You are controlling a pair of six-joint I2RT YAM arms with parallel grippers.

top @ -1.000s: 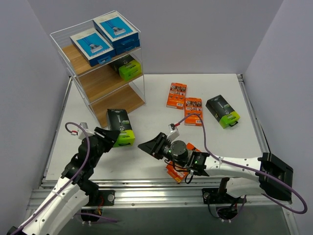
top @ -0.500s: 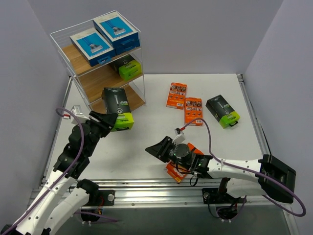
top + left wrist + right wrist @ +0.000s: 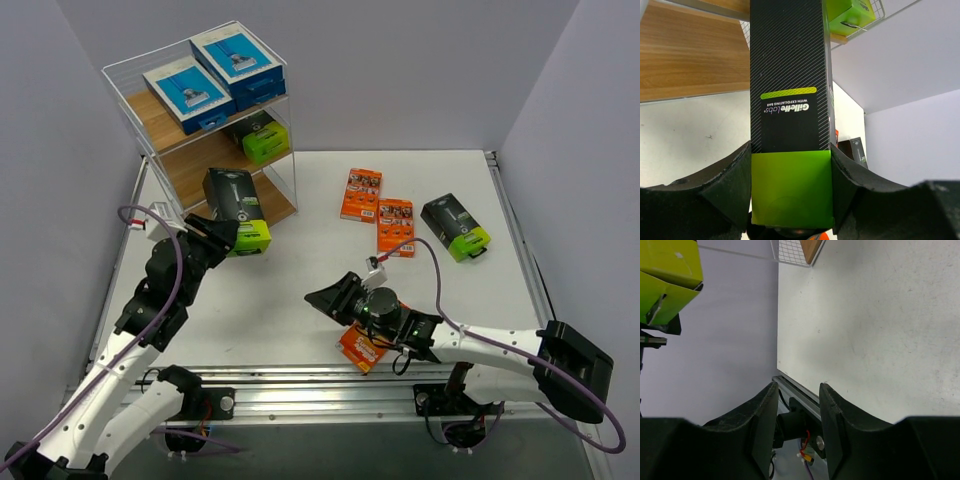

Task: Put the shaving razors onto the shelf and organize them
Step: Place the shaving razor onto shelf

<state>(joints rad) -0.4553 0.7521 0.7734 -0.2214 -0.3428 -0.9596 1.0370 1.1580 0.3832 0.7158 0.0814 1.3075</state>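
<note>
**One flat black razor pack with a lime-green end (image 3: 790,100), clamped by its green end**

The pack sits between the jaws of the left gripper (image 3: 791,186), which press on both long edges of the green end. Its black end points at the tall rack of light wooden boards and white wire (image 3: 200,170), close to the middle tier. The right gripper (image 3: 797,405) is over the white table (image 3: 300,260), well apart from the pack, its jaws parted with nothing between them. An orange pack (image 3: 358,348) lies under that arm.
</note>
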